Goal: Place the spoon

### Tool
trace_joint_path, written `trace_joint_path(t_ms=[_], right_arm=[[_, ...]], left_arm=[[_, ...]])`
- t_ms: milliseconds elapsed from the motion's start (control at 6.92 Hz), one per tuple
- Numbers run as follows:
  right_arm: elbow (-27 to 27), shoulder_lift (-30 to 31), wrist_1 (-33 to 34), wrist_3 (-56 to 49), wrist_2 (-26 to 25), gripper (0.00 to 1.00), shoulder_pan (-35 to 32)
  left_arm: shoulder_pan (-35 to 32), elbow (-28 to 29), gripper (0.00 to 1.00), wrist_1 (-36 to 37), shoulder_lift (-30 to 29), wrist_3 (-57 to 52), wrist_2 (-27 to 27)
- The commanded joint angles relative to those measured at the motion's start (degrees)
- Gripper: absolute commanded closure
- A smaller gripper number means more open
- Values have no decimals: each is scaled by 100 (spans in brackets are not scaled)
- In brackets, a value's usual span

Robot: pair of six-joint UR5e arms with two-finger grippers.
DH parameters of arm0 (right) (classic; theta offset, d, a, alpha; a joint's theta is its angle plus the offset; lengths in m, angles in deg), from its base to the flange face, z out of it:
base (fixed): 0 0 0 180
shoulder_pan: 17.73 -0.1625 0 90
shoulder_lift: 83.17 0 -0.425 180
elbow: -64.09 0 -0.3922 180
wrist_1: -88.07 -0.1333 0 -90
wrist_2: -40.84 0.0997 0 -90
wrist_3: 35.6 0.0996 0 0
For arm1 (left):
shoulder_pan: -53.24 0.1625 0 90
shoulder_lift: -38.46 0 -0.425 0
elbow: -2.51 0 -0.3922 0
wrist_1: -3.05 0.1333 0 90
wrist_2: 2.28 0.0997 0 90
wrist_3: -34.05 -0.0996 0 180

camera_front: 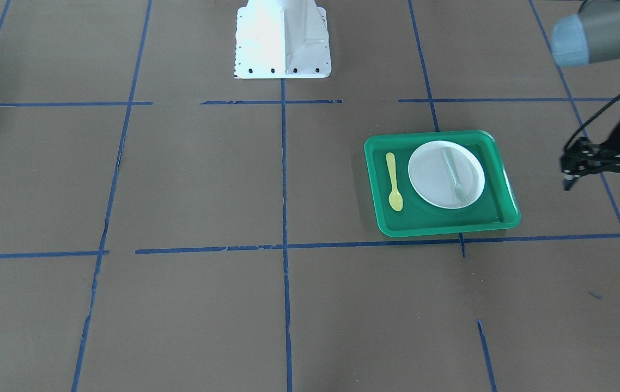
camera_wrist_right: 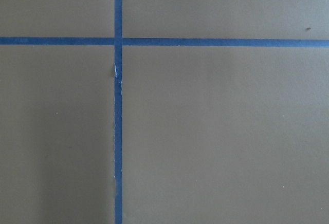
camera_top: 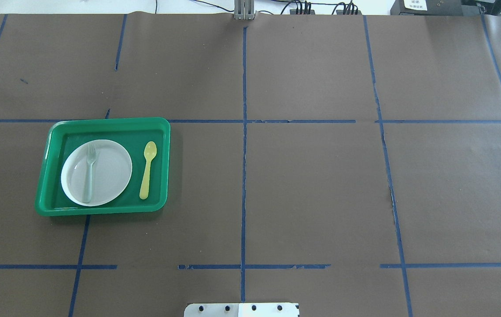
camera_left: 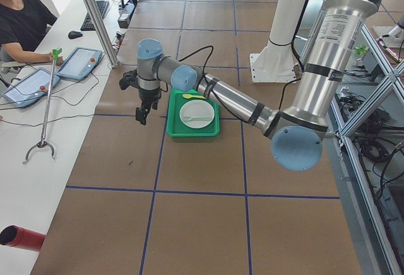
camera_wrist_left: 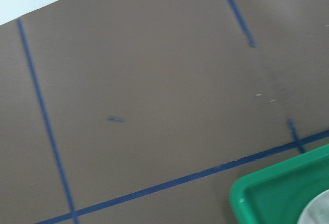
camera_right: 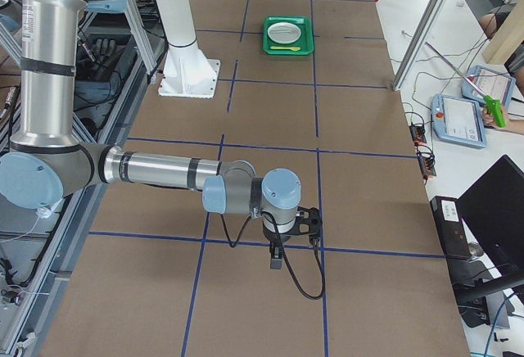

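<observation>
The pale-yellow spoon lies flat in the green tray, beside the white plate, with its bowl pointing away from the robot. It also shows in the overhead view. A grey-green fork lies on the plate. My left gripper hangs above the table beyond the tray's outer side, clear of it, open and empty. My right gripper shows only in the exterior right view, far from the tray, pointing down over bare table. I cannot tell whether it is open or shut.
The tray's corner shows at the bottom right of the left wrist view. The robot's white base stands at the table's middle edge. Blue tape lines cross the brown table. An operator sits at a side desk.
</observation>
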Motion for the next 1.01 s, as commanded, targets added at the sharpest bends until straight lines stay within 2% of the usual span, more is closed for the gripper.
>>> trace_joint_path(t_ms=[0,145,289,867], right_arm=[[0,0,1,-9,0,0,0],[0,0,1,0,0,0,0],[0,0,1,0,0,0,0],[0,0,1,0,0,0,0]], left_arm=[[-978,415,0,-3,981,-837,-191],[-1087,425,0,-64,1561,-856,-574],[-1096,425,0,-56,1740,-926,-804],[-1105,495,0,-38,1874,-936,-816]])
